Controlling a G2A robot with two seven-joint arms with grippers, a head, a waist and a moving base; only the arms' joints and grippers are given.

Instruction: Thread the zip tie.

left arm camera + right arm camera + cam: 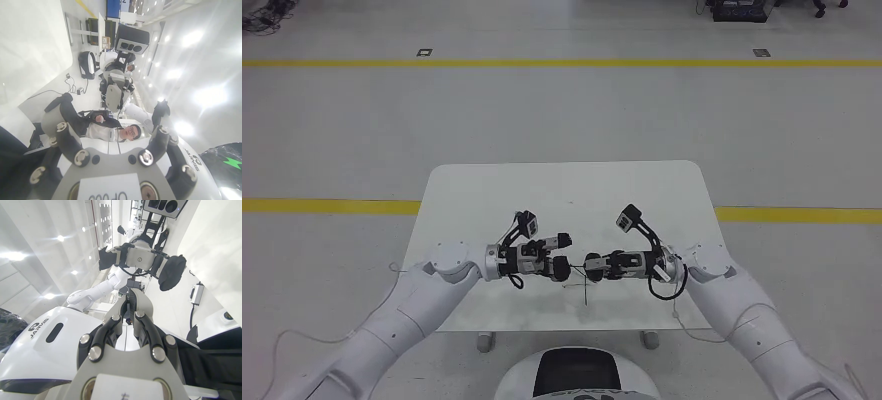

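Observation:
Over the table's front middle, my two grippers face each other tip to tip. My right gripper (pixel 588 266) (pixel 130 294) is shut, its fingers pressed together. A thin dark zip tie (pixel 583 288) hangs from it toward the table; where the fingers hold it is hidden. My left gripper (pixel 561 267) (pixel 113 100) stands wide open a short way from the right one's tip, with nothing between its fingers (pixel 63 103). The right wrist view shows that open left gripper (pixel 139 266) straight ahead, its black pads (pixel 171 273) spread apart.
The white table (pixel 642 190) has rounded corners, and both arms hover near its front edge. A person sits in the room behind, seen in the left wrist view, not touching anything. Yellow floor lines run beyond the table.

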